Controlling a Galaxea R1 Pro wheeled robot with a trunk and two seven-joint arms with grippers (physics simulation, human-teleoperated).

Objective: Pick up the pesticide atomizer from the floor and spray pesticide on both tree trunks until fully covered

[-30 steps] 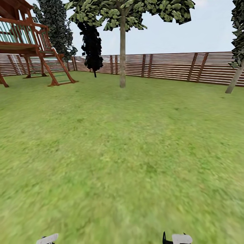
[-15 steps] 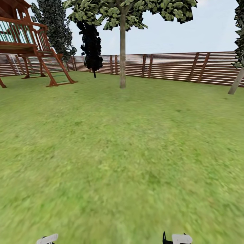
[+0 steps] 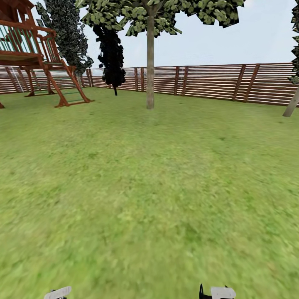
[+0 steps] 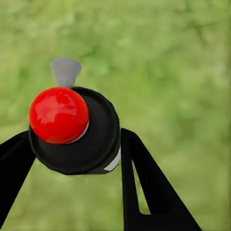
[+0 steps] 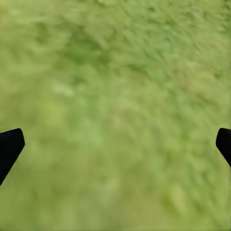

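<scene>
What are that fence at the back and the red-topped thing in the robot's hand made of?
The fence looks like reddish-brown wood: horizontal slats on posts. The atomizer, between the left gripper's fingers, seems plastic: a glossy red cap with highlights on a black body. It's a render, so uncertain.

Blurred green grass lawn (image 5: 115, 106) lies beneath the right gripper (image 5: 115, 144), its black fingertips (image 5: 9, 147) spread wide apart.

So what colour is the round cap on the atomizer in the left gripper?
Glossy red cap, clearest in the left wrist view.
</scene>
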